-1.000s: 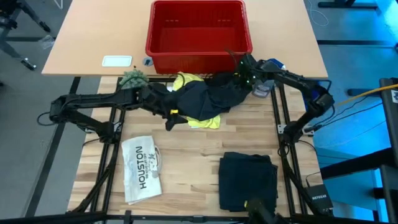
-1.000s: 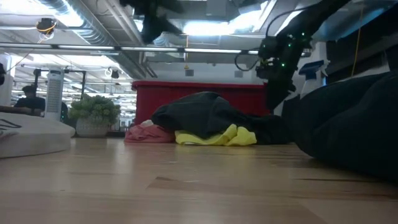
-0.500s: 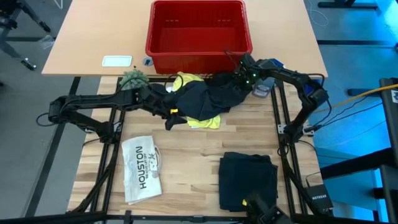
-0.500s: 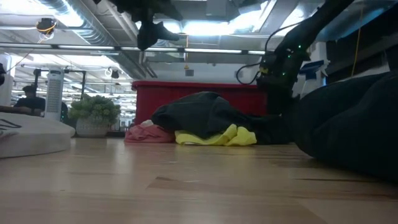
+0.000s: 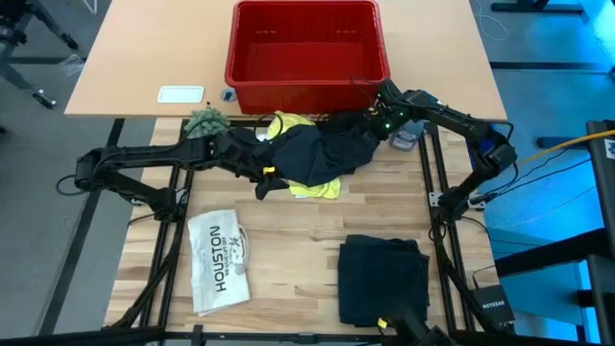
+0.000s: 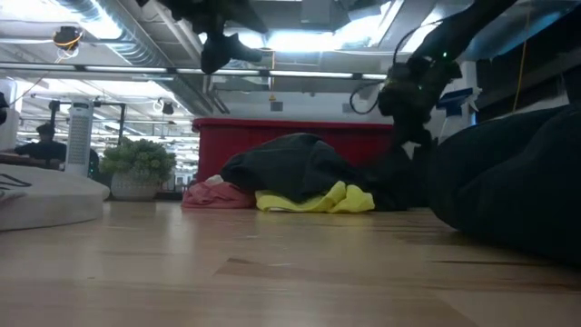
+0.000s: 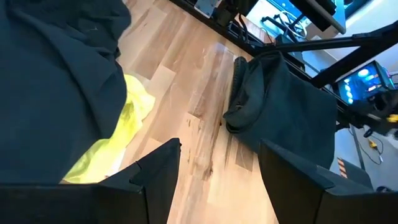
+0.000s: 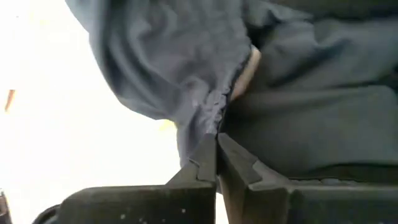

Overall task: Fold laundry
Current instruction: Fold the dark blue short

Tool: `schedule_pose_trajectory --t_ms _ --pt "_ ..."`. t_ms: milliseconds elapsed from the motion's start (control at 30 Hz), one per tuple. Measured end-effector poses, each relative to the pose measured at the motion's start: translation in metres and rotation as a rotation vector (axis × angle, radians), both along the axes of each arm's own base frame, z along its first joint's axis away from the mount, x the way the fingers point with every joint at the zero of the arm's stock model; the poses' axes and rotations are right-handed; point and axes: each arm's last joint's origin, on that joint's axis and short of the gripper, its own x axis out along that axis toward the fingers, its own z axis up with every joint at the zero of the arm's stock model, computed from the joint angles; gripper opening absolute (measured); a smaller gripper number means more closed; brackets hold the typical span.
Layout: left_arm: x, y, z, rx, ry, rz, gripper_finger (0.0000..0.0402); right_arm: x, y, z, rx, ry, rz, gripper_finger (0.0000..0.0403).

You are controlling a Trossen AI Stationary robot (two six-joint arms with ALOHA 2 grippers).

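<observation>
Your right gripper (image 5: 370, 123) is at the far right edge of the dark trousers (image 5: 322, 152), just in front of the red basket (image 5: 306, 43). Its two fingers (image 8: 205, 160) are pressed together on a bunched fold of the dark cloth, so it is holding the trousers. In the low view that edge of the cloth rises a little toward the gripper (image 6: 413, 145).

Your left gripper (image 5: 261, 183) is at the near left side of the same heap, by the edge of the cloth. Its fingers (image 7: 155, 171) are about half open and hold nothing.

The trousers lie in a loose lump on the bench (image 5: 288, 240), near the basket. The yellow T-shirt (image 5: 315, 188) is under them and sticks out at the front and back. A small pink cloth (image 6: 211, 194) shows beside the heap in the low view.

Another dark garment (image 5: 384, 279) lies folded flat on the near right of the bench. The white item printed HOUSTON (image 5: 219, 259) lies on the near left. A small green plant (image 5: 205, 120) stands by the basket's left corner.
</observation>
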Motion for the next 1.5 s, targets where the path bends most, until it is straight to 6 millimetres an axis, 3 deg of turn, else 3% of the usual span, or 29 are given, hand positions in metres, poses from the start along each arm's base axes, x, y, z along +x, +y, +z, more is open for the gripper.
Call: schedule_pose_trajectory --t_ms 133,267,500,667,800,900,1033,1167,1300,1500 --pt "0.000 0.003 0.001 0.016 -0.009 0.005 0.0207 0.004 0.017 0.020 0.017 -0.106 0.051 0.0001" --pt "0.001 0.006 0.003 0.036 -0.043 0.005 0.0207 0.015 0.038 0.053 -0.033 -0.177 0.109 0.0001" --pt "0.005 0.011 0.013 0.077 -0.153 0.016 0.0207 0.041 0.069 0.139 -0.227 -0.347 0.193 0.0000" --pt "0.006 0.013 0.028 0.110 -0.287 0.024 0.0208 0.047 0.090 0.209 -0.369 -0.531 0.224 0.0000" --pt "-0.006 0.009 0.050 0.168 -0.414 0.012 0.0208 0.043 0.109 0.254 -0.432 -0.660 0.250 0.0000" --pt "-0.022 0.005 0.065 0.208 -0.482 0.007 0.0207 0.039 0.126 0.277 -0.438 -0.759 0.289 0.0000" --pt "-0.044 0.000 0.084 0.290 -0.561 0.011 0.0207 0.042 0.153 0.286 -0.321 -0.825 0.414 0.0000" --pt "-0.050 -0.001 0.087 0.344 -0.554 0.040 0.0208 0.045 0.182 0.277 -0.246 -0.725 0.480 0.0000" --pt "-0.042 0.000 0.070 0.308 -0.452 0.028 0.0208 0.051 0.208 0.251 -0.275 -0.477 0.444 0.0000" --pt "-0.018 -0.006 0.022 0.130 -0.311 -0.058 0.0208 0.075 0.240 0.200 -0.192 -0.299 0.502 0.0000"
